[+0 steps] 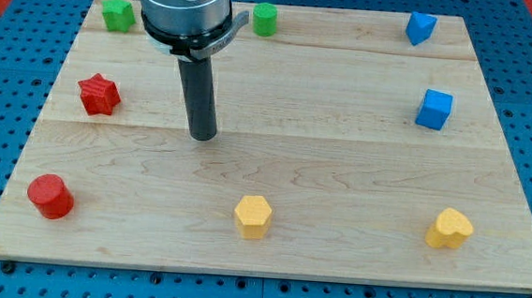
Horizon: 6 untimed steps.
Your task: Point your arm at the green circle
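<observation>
The green circle (265, 19) is a small green cylinder at the view's top edge of the wooden board, just right of my arm's housing. My tip (203, 136) rests on the board left of centre, well below the green circle and a little to its left. A green star-like block (118, 14) sits at the top left. The red star (99, 94) lies to the left of my tip.
A red cylinder (50, 196) is at the bottom left. A yellow hexagon (253, 216) and a yellow heart (450, 229) sit along the bottom. Two blue blocks (420, 27) (433, 109) sit at the right. The board (340, 164) lies on a blue pegboard.
</observation>
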### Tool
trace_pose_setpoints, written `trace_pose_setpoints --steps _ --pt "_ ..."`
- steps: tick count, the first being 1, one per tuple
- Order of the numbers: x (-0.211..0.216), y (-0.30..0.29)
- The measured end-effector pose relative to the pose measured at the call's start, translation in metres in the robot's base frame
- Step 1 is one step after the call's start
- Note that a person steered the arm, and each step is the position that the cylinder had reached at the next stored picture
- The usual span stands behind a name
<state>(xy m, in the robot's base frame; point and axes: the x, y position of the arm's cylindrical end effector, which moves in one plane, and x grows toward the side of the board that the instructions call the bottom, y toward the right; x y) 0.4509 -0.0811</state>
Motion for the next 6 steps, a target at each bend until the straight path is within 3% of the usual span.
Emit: trace_pose_setpoints --steps 1,4,5,6 --pt "-0.001 0.000" --pt "-0.121 0.020" --pt "-0.125 0.022" --pt "-0.157 0.057"
